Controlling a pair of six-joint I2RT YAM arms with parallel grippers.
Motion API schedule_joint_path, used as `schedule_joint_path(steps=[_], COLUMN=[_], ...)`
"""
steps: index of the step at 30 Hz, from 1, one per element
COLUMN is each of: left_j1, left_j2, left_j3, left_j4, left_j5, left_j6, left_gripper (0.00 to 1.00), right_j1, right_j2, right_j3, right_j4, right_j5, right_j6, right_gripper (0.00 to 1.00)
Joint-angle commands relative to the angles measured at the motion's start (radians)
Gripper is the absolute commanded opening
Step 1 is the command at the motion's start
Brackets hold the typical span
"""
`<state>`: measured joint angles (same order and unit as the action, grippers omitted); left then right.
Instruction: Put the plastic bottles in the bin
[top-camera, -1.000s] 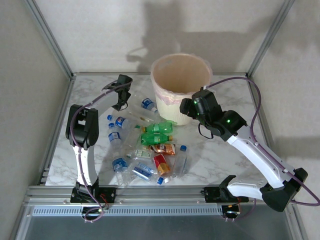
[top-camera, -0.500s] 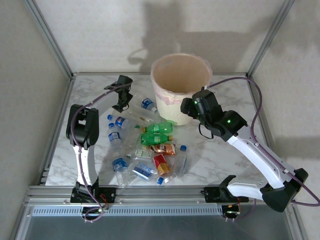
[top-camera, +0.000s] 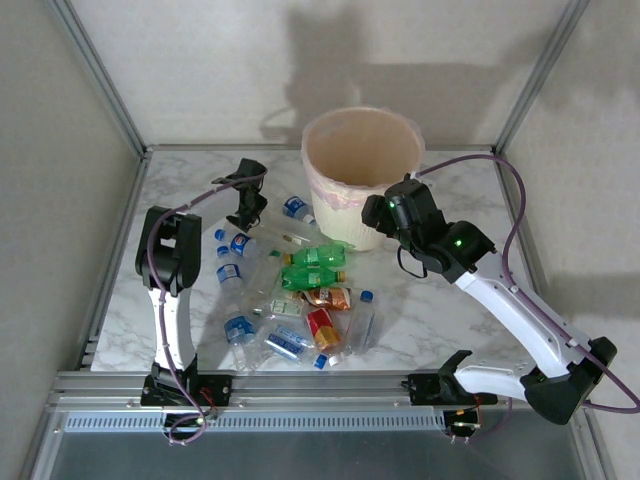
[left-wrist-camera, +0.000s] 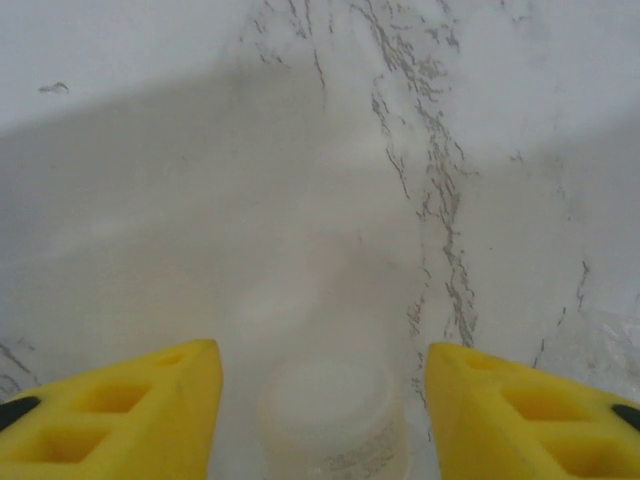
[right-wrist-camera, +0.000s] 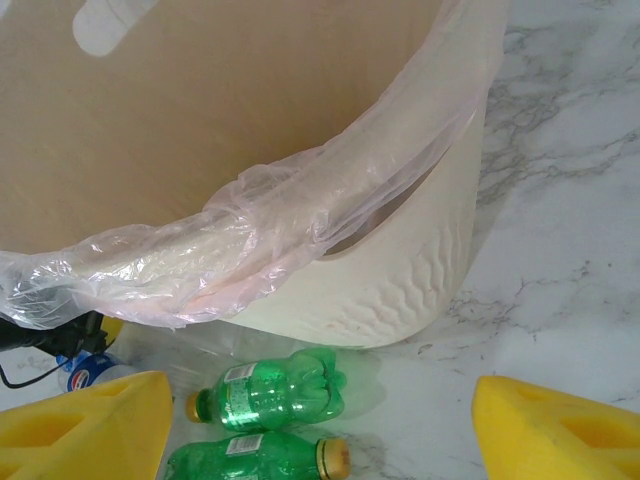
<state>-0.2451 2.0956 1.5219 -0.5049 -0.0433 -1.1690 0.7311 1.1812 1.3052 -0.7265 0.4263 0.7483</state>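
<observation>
The left jaws are hanging wide open just above the bench (left-wrist-camera: 150, 150), straddling a blurred pale object (left-wrist-camera: 332, 420). The right jaws are gaping open beside the bin (right-wrist-camera: 400, 270), above two green bottles (right-wrist-camera: 270, 392). Other plastic bottles (top-camera: 300, 300) are lying scattered between the arms.

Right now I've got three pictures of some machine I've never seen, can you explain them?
Two robot arms stand on a marbled table. The wide picture looks down from above and behind them; the other two come from wrist cameras, yellow fingers at the bottom. Crushed plastic bottles lie beside a beige bin. The left end effector is open over a blurry pale cap. The right end effector is open near the bin, with two green bottles below. Neither holds anything.
</observation>
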Motion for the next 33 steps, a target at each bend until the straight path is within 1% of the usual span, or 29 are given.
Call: schedule_joint_path(steps=[1, 6, 10, 14, 18, 23, 29, 33], left_j1=[-0.006, -0.005, 0.001, 0.010, 0.022, 0.045, 0.077, 0.120], left_j2=[0.018, 0.008, -0.013, -0.062, -0.138, -0.242, -0.402, -0.535], left_j3=[0.006, 0.011, 0.013, 0.010, -0.001, -0.013, -0.042, -0.062], left_j4=[-0.020, -0.018, -0.024, -0.024, -0.011, 0.017, -0.009, -0.008], left_j5=[0.003, -0.001, -0.010, -0.019, -0.016, 0.016, -0.056, -0.066], left_j6=[-0.034, -0.034, -0.031, -0.019, 0.004, 0.023, 0.061, 0.072], left_gripper=[0.47, 0.36, 0.30, 0.27, 0.24, 0.20, 0.15, 0.12], right_j1=[0.004, 0.004, 0.004, 0.005, 0.005, 0.005, 0.005, 0.002], right_j2=[-0.020, -0.020, -0.020, -0.025, -0.031, -0.037, -0.063, -0.090], right_j3=[-0.002, 0.002, 0.007, 0.011, 0.011, 0.003, 0.004, -0.004], right_j4=[-0.009, -0.010, -0.010, -0.007, -0.002, 0.002, -0.009, -0.023], right_j5=[0.022, 0.024, 0.026, 0.031, 0.036, 0.038, 0.058, 0.083], right_j6=[0.012, 0.010, 0.009, 0.009, 0.007, 0.009, 0.024, 0.032], right_gripper=[0.79, 0.78, 0.78, 0.78, 0.78, 0.78, 0.78, 0.78])
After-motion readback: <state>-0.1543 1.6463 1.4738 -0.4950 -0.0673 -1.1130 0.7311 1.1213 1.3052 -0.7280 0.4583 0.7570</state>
